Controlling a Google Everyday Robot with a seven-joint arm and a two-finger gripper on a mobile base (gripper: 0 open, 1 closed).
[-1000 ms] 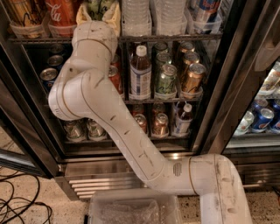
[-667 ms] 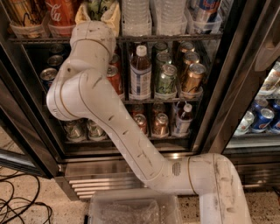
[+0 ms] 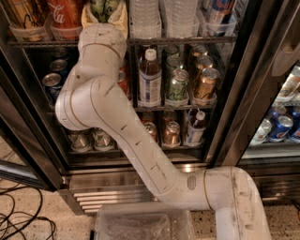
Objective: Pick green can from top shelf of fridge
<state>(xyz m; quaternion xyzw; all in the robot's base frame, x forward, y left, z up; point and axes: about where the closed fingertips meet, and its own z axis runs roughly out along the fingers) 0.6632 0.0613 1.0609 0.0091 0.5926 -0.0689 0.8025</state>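
The green can (image 3: 104, 6) stands on the top shelf (image 3: 178, 41) of the fridge (image 3: 234, 117), at the upper edge of the camera view; only its lower, pale green part shows. My gripper (image 3: 104, 15) is up at that shelf, around the green can, with its cream-coloured parts on both sides of it. My white arm rises from the lower right, bends at the left and hides part of the middle racks.
A red Coca-Cola can (image 3: 65, 11) stands just left of the green can and clear water bottles (image 3: 145, 16) just right. Short cans and bottles fill the lower racks. A neighbouring cooler with blue cans (image 3: 281, 127) is at the right. Cables (image 3: 18, 215) lie on the floor.
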